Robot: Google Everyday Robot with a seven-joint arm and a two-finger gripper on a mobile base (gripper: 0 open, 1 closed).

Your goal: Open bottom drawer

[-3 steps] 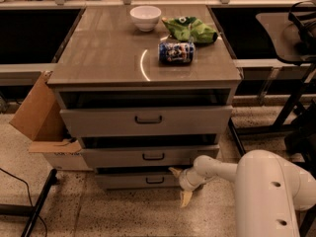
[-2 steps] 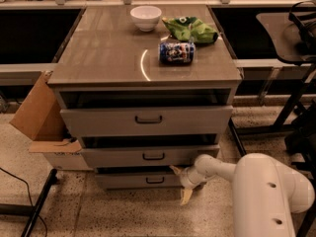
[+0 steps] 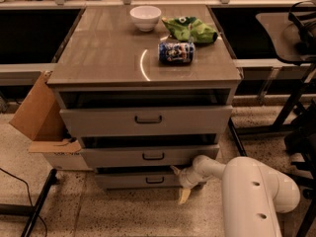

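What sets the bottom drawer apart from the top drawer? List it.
Size: the bottom drawer is the slimmest and narrowest front; the top drawer is the tallest and widest. Gripper: the gripper is at the bottom drawer's right end; the top drawer has no gripper near it. Both are flat grey fronts with a small dark loop handle at centre.

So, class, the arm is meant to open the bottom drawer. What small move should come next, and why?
Probably close the gripper's jaws where they are, on the right end of the bottom drawer's front. The gripper sits low at the right end of that drawer front, jaws apart. It has not closed on the drawer, so it has nothing to pull on yet.
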